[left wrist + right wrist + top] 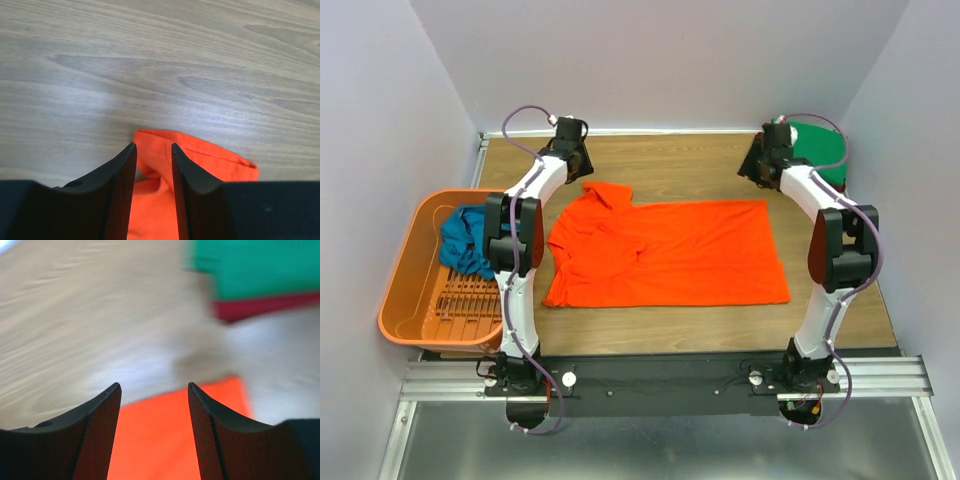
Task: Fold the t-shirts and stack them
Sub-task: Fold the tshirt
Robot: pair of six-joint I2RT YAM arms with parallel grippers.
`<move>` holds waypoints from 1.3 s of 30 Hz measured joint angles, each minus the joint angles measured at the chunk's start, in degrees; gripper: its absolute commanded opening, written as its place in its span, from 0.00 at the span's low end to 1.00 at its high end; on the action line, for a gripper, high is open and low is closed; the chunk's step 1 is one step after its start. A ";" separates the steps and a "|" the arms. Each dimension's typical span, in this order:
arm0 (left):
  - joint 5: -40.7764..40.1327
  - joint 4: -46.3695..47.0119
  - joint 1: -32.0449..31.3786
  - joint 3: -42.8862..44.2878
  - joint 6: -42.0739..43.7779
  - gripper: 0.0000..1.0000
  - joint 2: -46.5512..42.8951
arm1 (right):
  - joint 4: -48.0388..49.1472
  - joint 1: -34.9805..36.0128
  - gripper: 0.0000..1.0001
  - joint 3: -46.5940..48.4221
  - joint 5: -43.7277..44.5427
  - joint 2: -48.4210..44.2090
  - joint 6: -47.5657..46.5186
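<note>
The bright orange t-shirt (pixel 670 255) lies spread flat on the wooden table, one sleeve (pixel 605 192) pointing to the back left. My left gripper (pixel 574 160) is just behind that sleeve. In the left wrist view it (pixel 153 146) is narrowly open, with the sleeve hem (pixel 200 152) lying between and past the fingers. My right gripper (pixel 761 166) hangs at the shirt's back right corner. In the right wrist view it (pixel 154 385) is open and empty above the orange cloth (pixel 165 440). A folded green t-shirt (pixel 820 145) lies on a dark red one (pixel 265 307) at the back right.
An orange plastic basket (pixel 405 290) stands off the table's left edge with the teal-blue t-shirt (pixel 465 240) crumpled inside. Grey walls close in the back and both sides. A metal rail (pixel 660 378) carries the arm bases at the near edge.
</note>
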 measured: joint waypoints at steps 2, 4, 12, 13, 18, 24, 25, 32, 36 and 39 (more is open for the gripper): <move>0.44 0.02 0.50 -1.09 -0.28 0.42 -2.08 | 1.75 2.62 0.62 2.91 -2.82 0.57 -0.66; 1.07 0.42 0.85 -2.82 -0.57 0.41 -4.44 | 3.06 5.77 0.61 6.80 -6.08 2.43 -1.25; 4.07 1.81 1.51 -10.99 -1.38 0.36 -8.94 | 10.88 16.15 0.60 22.14 -19.63 17.51 -0.81; 4.79 1.86 1.51 -12.13 -1.44 0.36 -8.94 | 11.67 17.07 0.60 23.67 -21.09 20.00 -0.52; 8.09 2.03 1.66 -15.10 -1.49 0.35 -8.94 | 13.16 19.12 0.60 29.53 -25.46 28.72 1.60; 10.32 3.26 1.92 -15.65 -1.46 0.33 -8.94 | 14.08 20.61 0.59 31.32 -26.91 32.87 4.15; 10.36 3.34 1.99 -15.65 -1.46 0.33 -8.94 | 14.12 20.79 0.59 31.78 -27.08 33.09 4.57; 10.40 3.80 2.12 -15.65 -1.51 0.27 -8.52 | 14.99 22.60 0.55 33.66 -28.06 34.40 7.34; 10.38 3.85 2.14 -15.65 -1.90 0.22 -7.43 | 15.23 23.52 0.52 33.66 -28.11 35.19 8.85; 10.27 3.69 2.14 -15.65 -2.64 0.17 -6.36 | 15.43 23.98 0.46 33.62 -28.13 35.34 9.75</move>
